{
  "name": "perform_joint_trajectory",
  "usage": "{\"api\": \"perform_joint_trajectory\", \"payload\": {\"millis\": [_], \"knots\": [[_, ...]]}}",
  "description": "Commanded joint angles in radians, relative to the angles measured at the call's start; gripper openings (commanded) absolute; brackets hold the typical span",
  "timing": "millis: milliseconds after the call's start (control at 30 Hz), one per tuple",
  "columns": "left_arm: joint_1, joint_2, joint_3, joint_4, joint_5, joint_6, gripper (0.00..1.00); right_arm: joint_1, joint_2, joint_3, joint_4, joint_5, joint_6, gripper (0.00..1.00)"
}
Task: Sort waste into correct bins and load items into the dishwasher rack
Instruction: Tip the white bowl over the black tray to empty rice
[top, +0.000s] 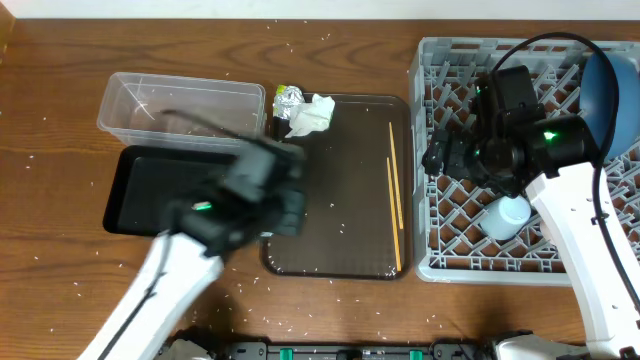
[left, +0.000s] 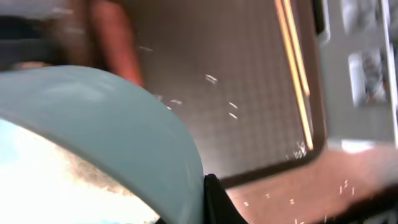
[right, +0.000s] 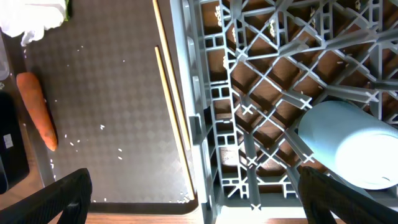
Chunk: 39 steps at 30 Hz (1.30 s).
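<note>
My left gripper (top: 268, 178) hovers over the seam between the black tub (top: 140, 195) and the brown tray (top: 350, 190), blurred. In its wrist view it is shut (left: 202, 199) on the rim of a pale bowl (left: 124, 124), light blue-green outside and white with brown patches inside. The orange carrot (right: 37, 112) lies on the tray's left side, and the chopsticks (top: 395, 200) along its right side. Crumpled white paper (top: 312, 115) sits at the tray's back left. My right gripper (top: 445, 155) stands open (right: 199, 186) over the grey rack's left edge (top: 428, 200), holding nothing.
A clear tub (top: 180, 100) stands behind the black one. In the rack, an upturned light-blue cup (top: 507, 215) sits near the front and a dark-blue plate (top: 612, 95) stands at the back right. A silvery-green wrapper (top: 289, 97) lies beside the paper. White grains dot the tray and table.
</note>
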Motion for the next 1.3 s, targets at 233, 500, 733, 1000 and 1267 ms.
{"api": "perform_joint_trajectory", "payload": {"millis": [233,500,733,1000,1267], "knots": [[0.624,-0.014,-0.094,0.089,0.626,0.255,0.06,-0.01,-0.01,0.006,-0.002,0.003,0.006,0.99],[0.955,0.178,-0.31,0.461,1.3,0.334,0.07,-0.01,-0.01,0.006,-0.009,0.003,0.006,0.99],[1.092,0.266,-0.391,0.475,1.384,0.441,0.06,-0.01,-0.01,0.005,-0.01,0.003,0.006,0.99],[1.102,0.266,-0.402,0.467,1.385,0.477,0.06,-0.01,-0.01,0.005,-0.01,0.003,0.006,0.98],[1.102,0.266,-0.427,0.469,1.382,0.56,0.06,-0.01,-0.01,0.006,-0.01,0.003,0.006,0.99]]}}
